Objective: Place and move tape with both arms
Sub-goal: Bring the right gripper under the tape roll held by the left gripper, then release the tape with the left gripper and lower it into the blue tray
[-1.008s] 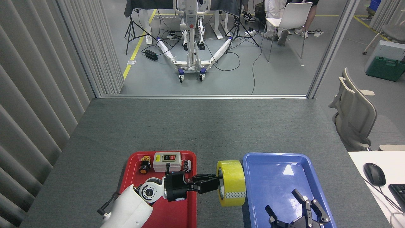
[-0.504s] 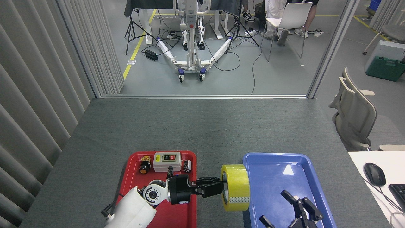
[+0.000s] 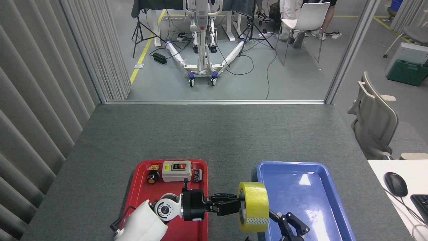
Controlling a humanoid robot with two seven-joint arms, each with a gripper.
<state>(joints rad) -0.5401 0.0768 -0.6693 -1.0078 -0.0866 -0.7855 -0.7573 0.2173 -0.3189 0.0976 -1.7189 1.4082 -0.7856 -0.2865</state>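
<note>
My left pincer [image 3: 234,207] grips the tape [image 3: 254,206] on edge, held over the left rim of the blue tray [image 3: 307,197]. My right pincer [image 3: 289,227], at 4 o'clock of the roll, is spread open. On the red tray's far side: switch box [image 3: 176,170], no writing legible. Grey table [image 3: 214,134] beyond.

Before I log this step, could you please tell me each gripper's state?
Left gripper: closed on the yellow translucent tape roll.
Right gripper: fingers spread open, holding nothing.
</note>
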